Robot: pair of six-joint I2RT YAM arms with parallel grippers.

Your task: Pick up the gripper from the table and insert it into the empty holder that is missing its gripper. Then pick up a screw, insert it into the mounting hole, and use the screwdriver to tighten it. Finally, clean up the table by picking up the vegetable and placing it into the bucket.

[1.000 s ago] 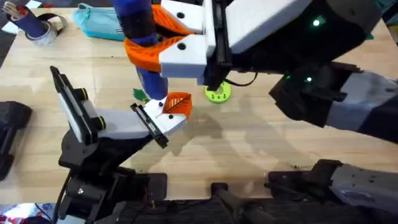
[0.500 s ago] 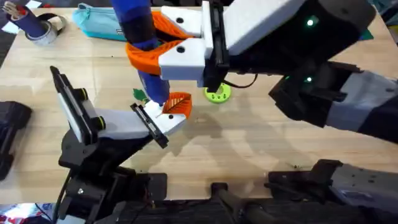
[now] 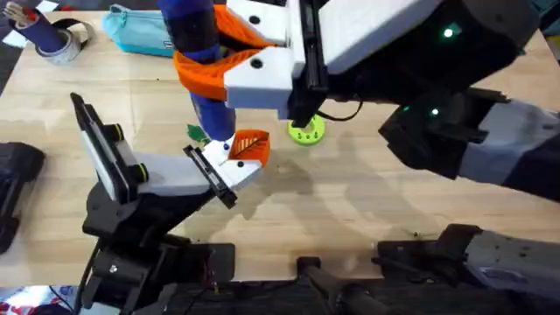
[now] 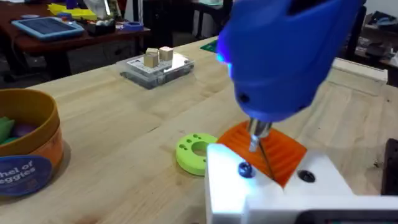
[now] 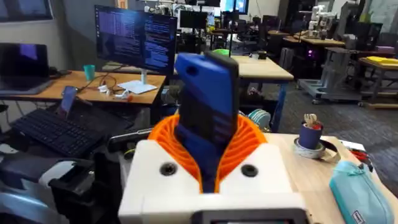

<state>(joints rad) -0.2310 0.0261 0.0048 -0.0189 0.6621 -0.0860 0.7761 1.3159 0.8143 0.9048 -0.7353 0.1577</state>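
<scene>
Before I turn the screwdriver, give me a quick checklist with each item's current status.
1. Right gripper jaws shut on the thick blue cylindrical screwdriver: ok.
2. Orange ribbed plastic finger sitting in the white angular plastic holder: ok.
3. Screwdriver tip down at the holder's top face: not ok, it hovers just off it.
4. Tip engaged in the screw head: not ok.
5. Screw fully tight: cannot tell.
6. Small green-leaved toy vegetable in the tan cylindrical bucket: not ok, it lies on the wooden table.
</scene>
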